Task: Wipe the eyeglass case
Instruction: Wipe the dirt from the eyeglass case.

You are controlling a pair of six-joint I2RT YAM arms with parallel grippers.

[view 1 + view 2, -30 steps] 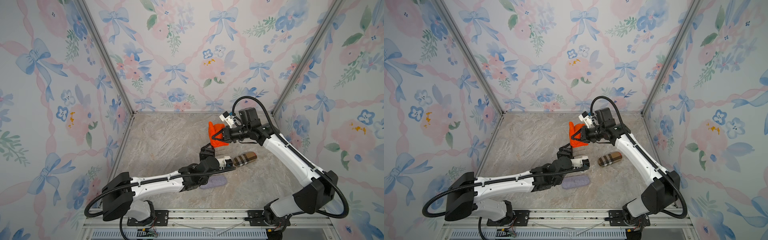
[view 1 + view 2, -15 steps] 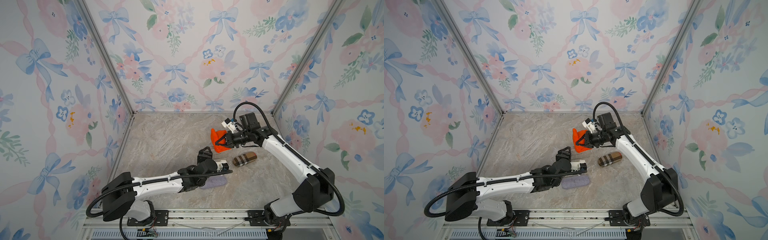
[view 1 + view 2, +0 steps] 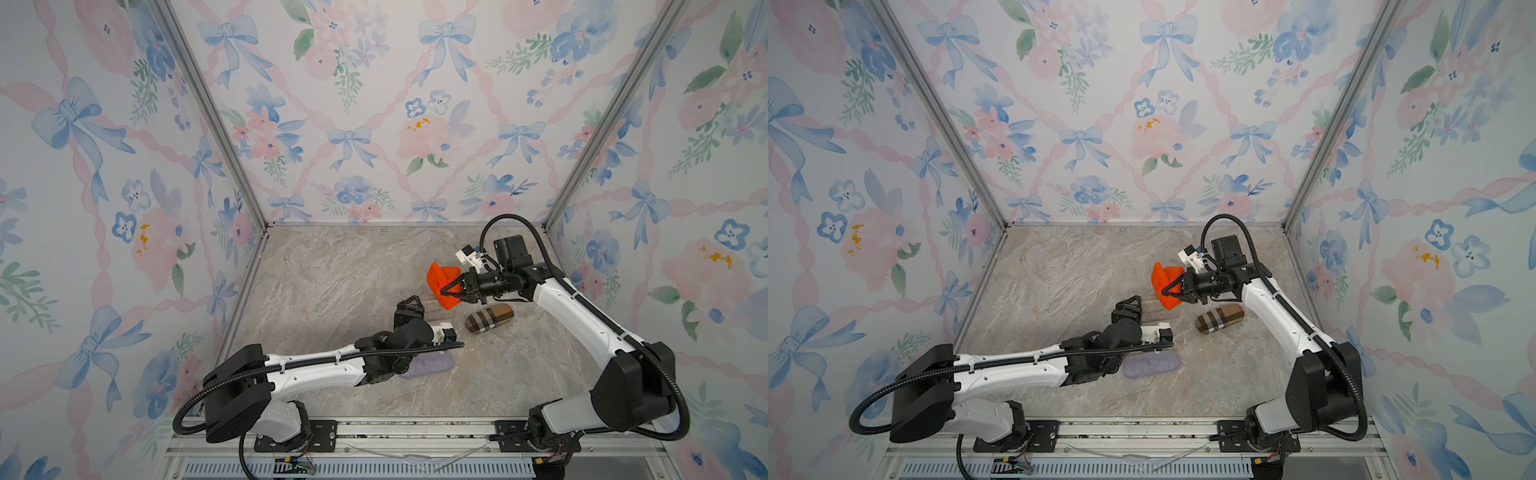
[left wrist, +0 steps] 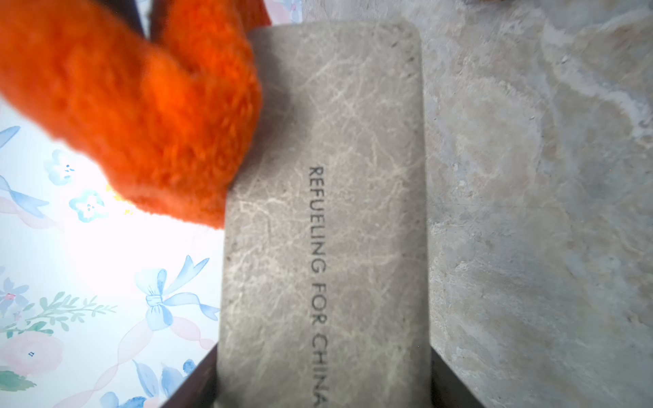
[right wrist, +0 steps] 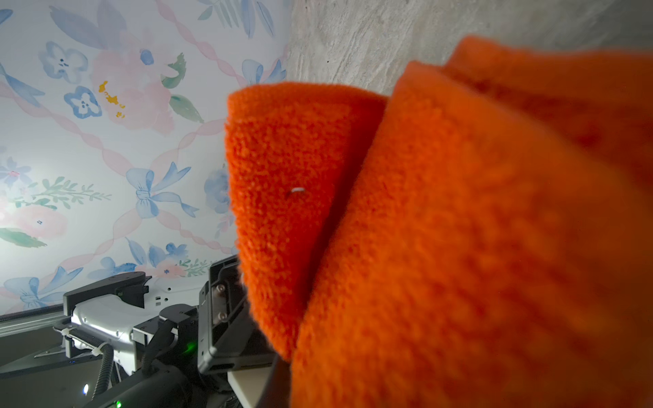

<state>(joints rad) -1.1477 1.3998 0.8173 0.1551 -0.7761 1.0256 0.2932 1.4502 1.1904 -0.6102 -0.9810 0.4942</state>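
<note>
Nearest to me, a fuzzy lavender oblong pouch is lying on the grey marble-patterned tabletop, half tucked under the left arm, and it is playing no part here. Just beyond it the left gripper is clamping the task's thing, a flat grey marbled eyeglass case with dark printed lettering. In the left wrist view its dark jaws are flanking the two long edges at one end. The case is running lengthways straight out from the fingers and seems to be held off the table. From above it is so like the tabletop that I am barely making it out. Off to the right, apart from both grippers, a tan plaid oblong eyeglass case is lying flat on the table. A little farther back and to the right of the left gripper, the right gripper is reaching in leftward and pinching a fluffy orange cloth with its fingers fully closed. The cloth is meeting the marbled case at its free end, the end away from the left fingers. It is lapping over one long edge there rather than covering the lettered face. As I am reading it, the stroke is hanging on that line: the cloth is needing to travel along the case's long axis, from the free end back toward the left fingers, with the right arm moving and the left one bracing.
</note>
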